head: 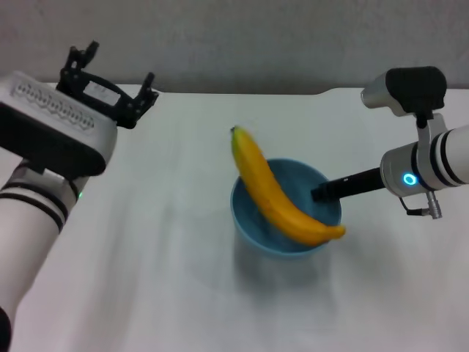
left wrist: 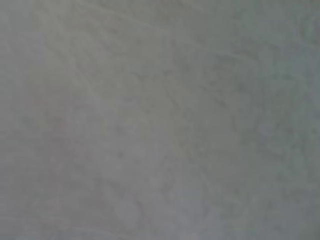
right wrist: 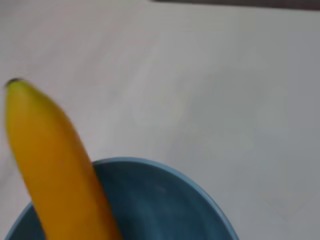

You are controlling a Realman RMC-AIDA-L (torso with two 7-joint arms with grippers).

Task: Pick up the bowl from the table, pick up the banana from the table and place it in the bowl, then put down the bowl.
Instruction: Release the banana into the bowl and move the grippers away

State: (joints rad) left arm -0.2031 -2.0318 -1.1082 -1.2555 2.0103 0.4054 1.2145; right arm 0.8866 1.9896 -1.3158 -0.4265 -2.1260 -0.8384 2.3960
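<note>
At the middle of the plain white flat counter (head: 168,249), a round, light blue, glossy plastic-looking bowl (head: 253,233), smooth and unpatterned inside. Across it, resting on its rim at both sides, a curved, smooth yellow-orange banana (head: 272,192), longer than the bowl is wide: dark greenish stem tip jutting past the far rim, blunt end overhanging the near right rim. Seen again from the right wrist: same bowl (right wrist: 165,200) with a thin, even rim, same banana (right wrist: 55,165) unmarked and slightly shiny, bare counter (right wrist: 210,85) beyond.

At the bowl's right rim, the right tool (head: 320,193), a slim black finger reaching in from a white cylindrical wrist with a glowing blue ring; pinched on the bowl's wall, tip visible just to the right of the banana.

Far to the left, near the counter's back edge, the left tool (head: 110,70): black angular fingers spread apart, holding nothing, well apart from bowl and banana. From the left wrist, only a blurred grey-white surface.

Behind the counter, a rough pale wall (head: 242,37); shallow notch along the back edge at right.
</note>
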